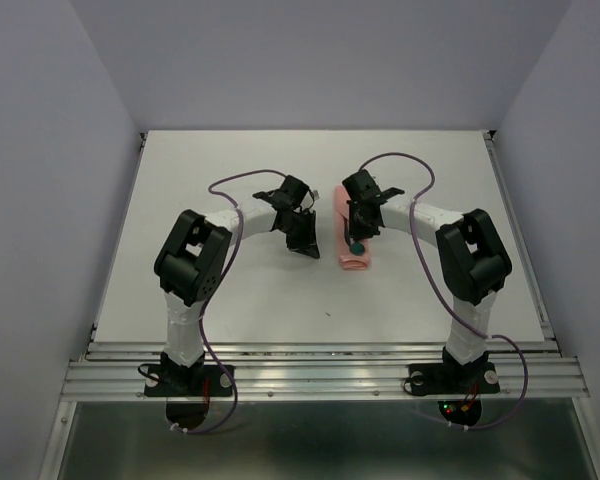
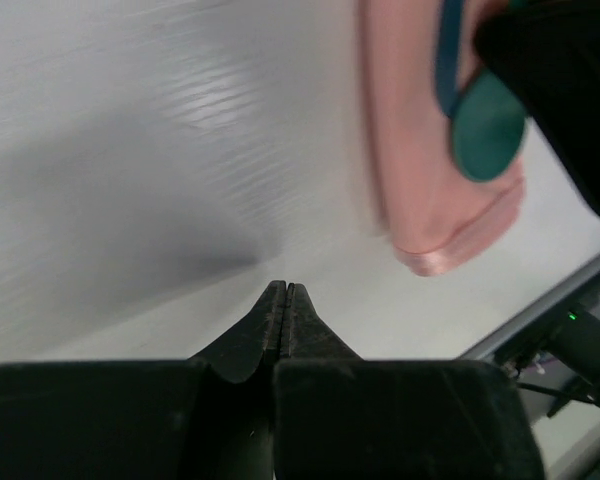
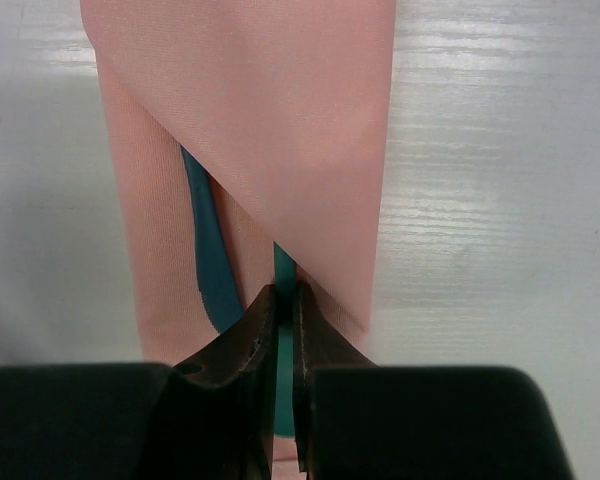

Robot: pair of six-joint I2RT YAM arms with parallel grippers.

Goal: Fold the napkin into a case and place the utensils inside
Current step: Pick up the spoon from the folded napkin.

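Note:
The salmon-pink napkin is folded into a narrow case (image 1: 351,238) lying lengthwise at the table's middle; it also shows in the right wrist view (image 3: 280,130) and in the left wrist view (image 2: 420,150). My right gripper (image 1: 358,232) (image 3: 284,292) is over the case, shut on the thin handle of a teal utensil (image 3: 283,262) whose far end lies under the diagonal flap. A second teal utensil (image 3: 208,250) lies in the case beside it. A round teal end (image 1: 357,246) (image 2: 488,125) sticks out near the case's near end. My left gripper (image 1: 302,245) (image 2: 284,290) is shut, empty, left of the case.
Purple cables (image 1: 242,180) loop off both arms above the white table (image 1: 230,300). A metal rail (image 1: 320,365) runs along the near edge, with the arm bases on it. Grey walls stand on three sides.

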